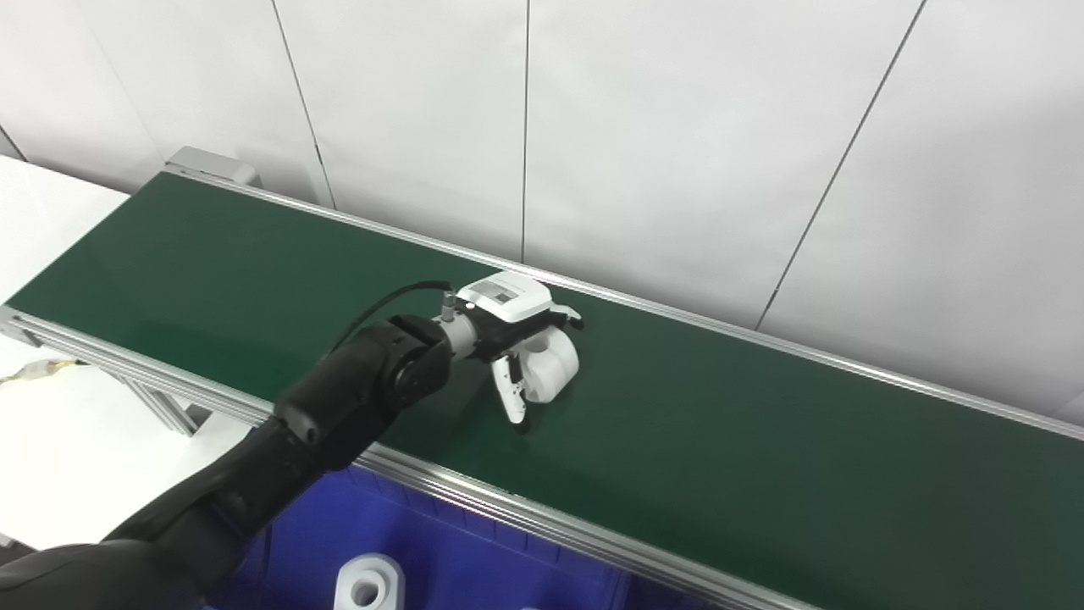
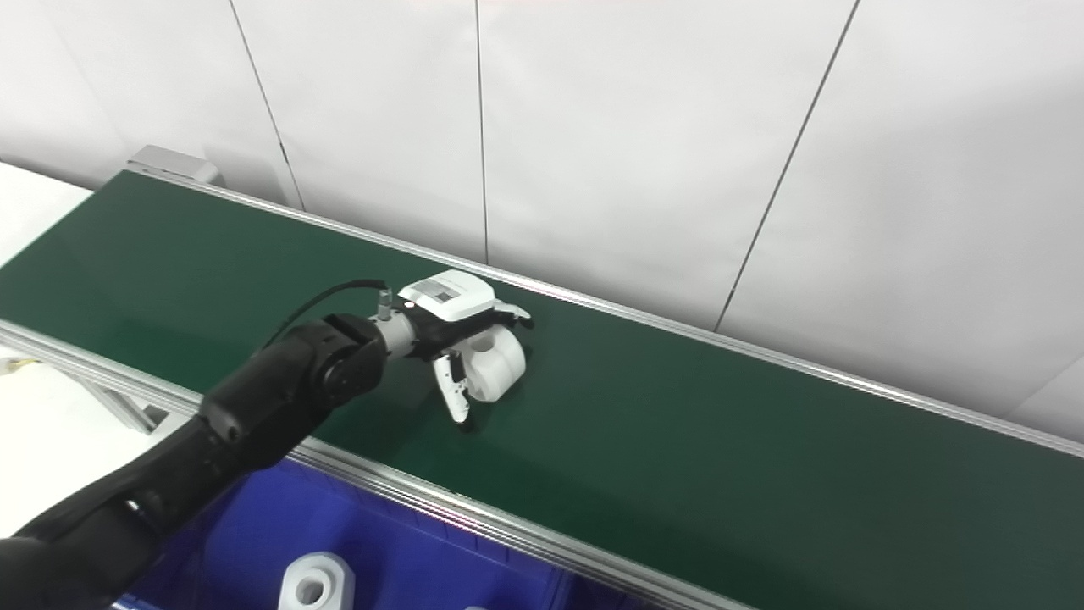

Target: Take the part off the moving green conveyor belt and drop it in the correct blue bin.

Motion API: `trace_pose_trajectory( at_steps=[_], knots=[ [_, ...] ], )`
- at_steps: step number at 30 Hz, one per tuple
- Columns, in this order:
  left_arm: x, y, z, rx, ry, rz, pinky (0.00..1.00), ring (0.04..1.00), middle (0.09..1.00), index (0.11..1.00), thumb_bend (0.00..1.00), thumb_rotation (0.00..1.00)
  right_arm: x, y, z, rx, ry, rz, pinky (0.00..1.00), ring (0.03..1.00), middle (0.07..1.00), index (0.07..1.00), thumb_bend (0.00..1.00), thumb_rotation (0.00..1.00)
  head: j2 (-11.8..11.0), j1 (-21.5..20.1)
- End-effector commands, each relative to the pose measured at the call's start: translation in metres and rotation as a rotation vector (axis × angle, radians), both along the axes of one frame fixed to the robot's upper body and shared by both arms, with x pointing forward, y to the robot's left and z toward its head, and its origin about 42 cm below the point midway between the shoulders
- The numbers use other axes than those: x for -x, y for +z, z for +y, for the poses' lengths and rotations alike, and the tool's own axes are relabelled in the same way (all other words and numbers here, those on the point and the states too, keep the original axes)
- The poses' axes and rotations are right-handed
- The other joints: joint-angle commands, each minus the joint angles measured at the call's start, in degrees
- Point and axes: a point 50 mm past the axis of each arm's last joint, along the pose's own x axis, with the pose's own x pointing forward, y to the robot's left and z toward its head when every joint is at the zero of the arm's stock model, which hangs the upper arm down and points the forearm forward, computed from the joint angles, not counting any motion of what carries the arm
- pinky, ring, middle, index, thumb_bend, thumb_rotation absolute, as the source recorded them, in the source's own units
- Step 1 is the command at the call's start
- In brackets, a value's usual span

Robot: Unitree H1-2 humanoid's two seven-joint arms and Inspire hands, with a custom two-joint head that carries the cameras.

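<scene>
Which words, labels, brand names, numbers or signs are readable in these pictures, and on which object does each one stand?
None can be read.
Back of the left hand: a small grey label with dark marks, too small and blurred to read.
White part on the green conveyor belt: no print visible.
White part in the blue bin: no print visible.

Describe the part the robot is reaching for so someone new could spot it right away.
Find the long green belt. Near its middle, the left hand wraps a white part. Unlike the similar white piece in the blue bin below, it sits on the belt.
</scene>
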Motion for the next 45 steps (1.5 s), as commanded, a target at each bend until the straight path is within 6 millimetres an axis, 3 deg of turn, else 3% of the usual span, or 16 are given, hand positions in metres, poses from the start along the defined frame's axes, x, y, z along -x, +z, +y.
trace_pose_trajectory(
  at_steps=[1, 3, 5, 6, 7, 8, 9, 12, 27, 35, 40, 45],
  knots=[
    [-0.007, 0.002, -0.006, -0.012, -0.011, -0.029, 0.74, 0.848, 0.849, 0.851, 1.00, 0.27, -0.002, 0.010, 0.004, -0.029, -0.006, -0.071, 0.97, 0.954, 0.929, 0.935, 0.96, 1.00, 0.14, 0.01],
    [-0.006, -0.004, -0.007, 0.007, -0.006, -0.053, 0.71, 0.817, 0.821, 0.817, 1.00, 0.23, -0.001, 0.011, 0.005, -0.029, -0.007, -0.072, 0.97, 0.952, 0.927, 0.936, 0.96, 1.00, 0.26, -0.01],
    [-0.006, -0.008, -0.007, 0.032, 0.012, -0.077, 0.59, 0.704, 0.747, 0.742, 0.97, 0.12, -0.001, 0.011, 0.005, -0.030, -0.007, -0.072, 0.97, 0.955, 0.929, 0.939, 0.96, 1.00, 0.32, 0.00],
    [-0.006, -0.009, -0.007, 0.037, 0.020, -0.084, 0.51, 0.592, 0.657, 0.653, 0.84, 0.03, -0.001, 0.011, 0.005, -0.030, -0.008, -0.072, 0.97, 0.954, 0.929, 0.940, 0.96, 1.00, 0.32, 0.00],
    [-0.006, -0.008, -0.007, 0.046, 0.024, -0.093, 0.51, 0.592, 0.657, 0.653, 0.84, 0.03, -0.001, 0.011, 0.005, -0.031, -0.008, -0.071, 0.97, 0.954, 0.929, 0.940, 0.96, 1.00, 0.32, 0.00],
    [-0.006, -0.008, -0.007, 0.053, 0.027, -0.099, 0.43, 0.508, 0.561, 0.554, 0.65, 0.01, -0.001, 0.011, 0.005, -0.031, -0.009, -0.070, 0.97, 0.955, 0.930, 0.941, 0.96, 1.00, 0.32, 0.00],
    [-0.007, -0.007, -0.007, 0.062, 0.026, -0.115, 0.41, 0.480, 0.529, 0.521, 0.59, 0.01, 0.000, 0.011, 0.005, -0.034, -0.009, -0.070, 0.97, 0.955, 0.930, 0.941, 0.96, 1.00, 0.32, 0.00],
    [-0.008, -0.003, -0.007, 0.089, 0.019, -0.159, 0.38, 0.439, 0.495, 0.485, 0.53, 0.00, 0.000, 0.010, 0.006, -0.037, -0.008, -0.068, 0.97, 0.959, 0.930, 0.942, 0.97, 1.00, 0.32, 0.00],
    [-0.007, 0.018, -0.012, 0.118, -0.011, -0.227, 0.37, 0.442, 0.493, 0.484, 0.52, 0.00, 0.000, 0.011, 0.004, -0.029, -0.006, -0.071, 0.97, 0.954, 0.924, 0.939, 0.96, 1.00, 0.50, 0.08],
    [0.003, 0.046, -0.014, 0.154, -0.023, -0.286, 0.33, 0.402, 0.454, 0.501, 0.52, 0.00, -0.001, 0.011, 0.004, -0.024, -0.005, -0.072, 0.95, 0.949, 0.922, 0.937, 0.96, 0.99, 0.50, 0.03],
    [0.022, 0.074, -0.016, 0.202, -0.035, -0.346, 0.36, 0.427, 0.486, 0.486, 0.52, 0.00, -0.001, 0.010, 0.005, -0.023, -0.006, -0.069, 0.96, 0.950, 0.920, 0.937, 0.96, 0.99, 0.46, 0.41],
    [0.057, 0.095, -0.018, 0.275, -0.055, -0.372, 0.37, 0.415, 0.498, 0.502, 0.51, 0.00, -0.002, 0.009, 0.005, -0.021, -0.005, -0.070, 0.96, 0.950, 0.921, 0.938, 0.96, 0.99, 0.97, 0.91]
  ],
)
